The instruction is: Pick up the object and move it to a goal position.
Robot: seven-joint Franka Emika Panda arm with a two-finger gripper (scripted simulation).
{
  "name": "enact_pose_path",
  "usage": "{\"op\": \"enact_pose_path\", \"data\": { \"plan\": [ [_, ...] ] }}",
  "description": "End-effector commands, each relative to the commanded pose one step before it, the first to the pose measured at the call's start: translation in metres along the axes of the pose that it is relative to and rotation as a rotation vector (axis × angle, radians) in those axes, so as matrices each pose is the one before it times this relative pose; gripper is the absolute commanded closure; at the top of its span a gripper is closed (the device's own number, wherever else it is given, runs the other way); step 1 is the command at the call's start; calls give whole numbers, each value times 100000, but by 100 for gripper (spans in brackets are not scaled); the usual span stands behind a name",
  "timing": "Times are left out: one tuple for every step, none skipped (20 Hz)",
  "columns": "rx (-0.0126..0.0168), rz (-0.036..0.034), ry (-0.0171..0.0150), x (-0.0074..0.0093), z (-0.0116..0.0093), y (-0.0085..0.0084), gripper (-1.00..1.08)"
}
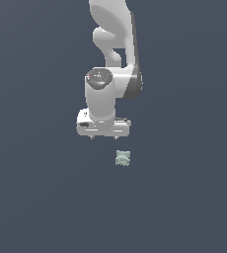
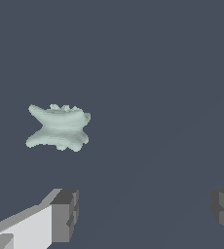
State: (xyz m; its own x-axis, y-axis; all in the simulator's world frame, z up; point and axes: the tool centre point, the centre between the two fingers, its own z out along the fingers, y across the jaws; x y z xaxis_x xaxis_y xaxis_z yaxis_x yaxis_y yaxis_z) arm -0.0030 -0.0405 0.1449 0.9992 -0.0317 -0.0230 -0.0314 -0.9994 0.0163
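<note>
Gripper [image 1: 103, 137] spread wide, grasping nothing, offset from object [image 1: 123, 157]. Risk: descending without recentring clips the lumpy block or misses it.

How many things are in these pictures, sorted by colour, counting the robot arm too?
Pale grey-green lumpy block: 1
White robot arm with its open gripper: 1
Dark grey-blue floor surface: 1
Total: 3
</note>
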Motion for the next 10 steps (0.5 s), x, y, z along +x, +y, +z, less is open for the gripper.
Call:
{"op": "enact_pose_path", "data": {
  "plan": [
    [0, 0, 0, 0, 0, 1, -92],
    [-36, -63, -65, -6, 14, -35, -92],
    [-82, -146, -156, -23, 20, -74, -92],
    [-146, -258, -272, -33, 45, -134, -92],
    [-201, -358, -370, -45, 60, -182, -92],
    [-259, -465, -466, -56, 76, -230, -92],
    [-292, -536, -512, -61, 82, -254, -92],
    [-243, -466, -415, -48, 68, -208, -92],
    [-181, -372, -302, -33, 51, -154, -92],
    [-114, -267, -187, -20, 32, -97, -92]
  ]
}}
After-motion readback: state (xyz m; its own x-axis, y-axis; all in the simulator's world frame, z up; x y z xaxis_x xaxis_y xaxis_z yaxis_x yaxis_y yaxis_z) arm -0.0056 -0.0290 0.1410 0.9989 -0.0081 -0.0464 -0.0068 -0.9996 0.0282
